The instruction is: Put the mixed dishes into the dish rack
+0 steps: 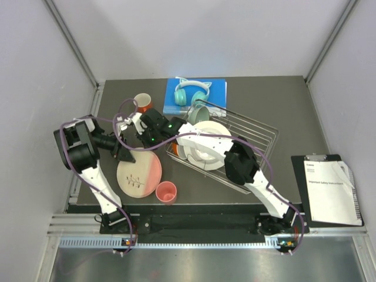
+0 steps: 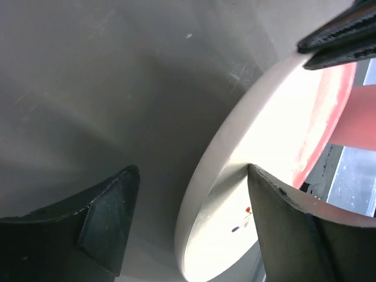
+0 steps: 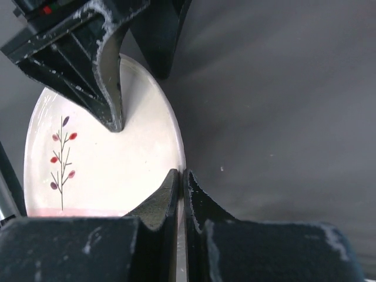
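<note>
Dark grey desk (image 1: 288, 100), matte, faintly scuffed in my wrist views. Directly on it, except perhaps the plate:
- Orange cup (image 1: 143, 102) at the far left.
- Blue book (image 1: 218, 88) to the cup's right, by the far edge.
- Dish rack (image 1: 258, 134) set askew right of centre, its far-left corner close to the book.
- Large pink-and-cream plate (image 1: 140, 175) at front left. My right gripper holds it by the rim; I can't tell if it lies fully flat.
- Coral pink cup (image 1: 167, 191) just beside the plate's near-right rim, mouth up.
</note>
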